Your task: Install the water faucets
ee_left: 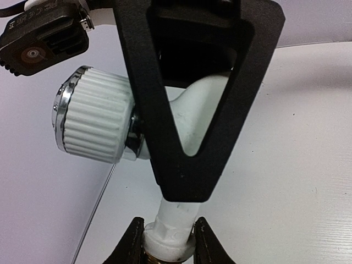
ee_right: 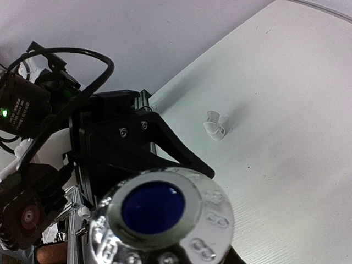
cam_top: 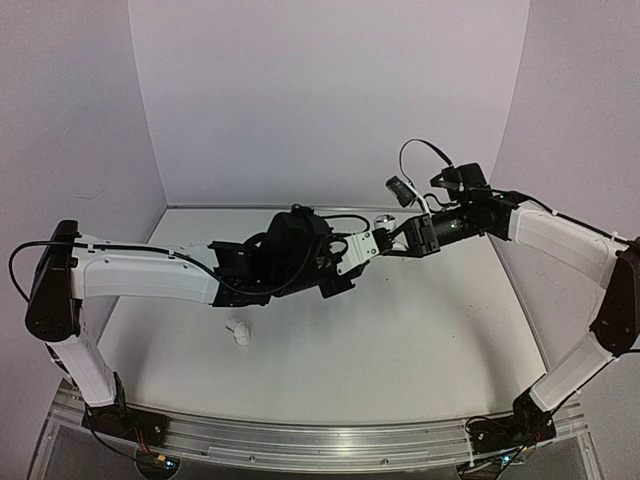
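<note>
Ribbed round white knob with chrome cap sits on the smooth white plastic tap, which the left gripper, arm outstretched, clenches by the stem above the white table, while the right gripper meets it from opposite, jaws impossible to tell, short white cylindrical fitting lying apart.

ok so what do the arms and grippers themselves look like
The left arm and right arm have white shell links with black joints and bases. Black cables loop loose near the wrists. The left gripper has dark finger pads; the right gripper's fingers are black open triangular frames. A black camera box with white lettering rides on the right wrist.
</note>
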`<control>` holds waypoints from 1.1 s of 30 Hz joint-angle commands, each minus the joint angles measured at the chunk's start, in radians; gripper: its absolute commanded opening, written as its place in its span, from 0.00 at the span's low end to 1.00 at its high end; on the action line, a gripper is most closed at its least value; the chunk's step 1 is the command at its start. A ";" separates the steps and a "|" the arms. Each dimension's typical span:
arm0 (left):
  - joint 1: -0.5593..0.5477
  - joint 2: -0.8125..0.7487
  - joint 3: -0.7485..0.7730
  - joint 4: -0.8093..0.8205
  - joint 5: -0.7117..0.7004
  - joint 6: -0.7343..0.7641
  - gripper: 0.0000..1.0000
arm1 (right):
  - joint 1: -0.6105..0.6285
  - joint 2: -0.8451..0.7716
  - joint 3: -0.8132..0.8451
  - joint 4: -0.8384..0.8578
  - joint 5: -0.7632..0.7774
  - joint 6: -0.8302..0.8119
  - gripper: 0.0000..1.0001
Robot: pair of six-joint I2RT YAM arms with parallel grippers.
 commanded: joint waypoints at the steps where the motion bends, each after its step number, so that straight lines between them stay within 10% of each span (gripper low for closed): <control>1: -0.005 -0.032 0.028 0.061 -0.006 0.003 0.00 | 0.001 -0.001 0.005 0.048 -0.023 0.012 0.29; 8: -0.005 -0.032 0.030 0.052 -0.001 -0.004 0.09 | 0.001 -0.005 0.003 0.058 -0.020 0.018 0.10; 17: -0.003 -0.114 0.066 -0.341 0.008 -0.121 0.98 | -0.012 -0.030 0.005 0.056 0.045 0.010 0.00; 33: 0.301 0.014 0.203 -1.169 0.238 -0.462 0.99 | -0.118 -0.139 -0.123 0.053 0.177 -0.112 0.00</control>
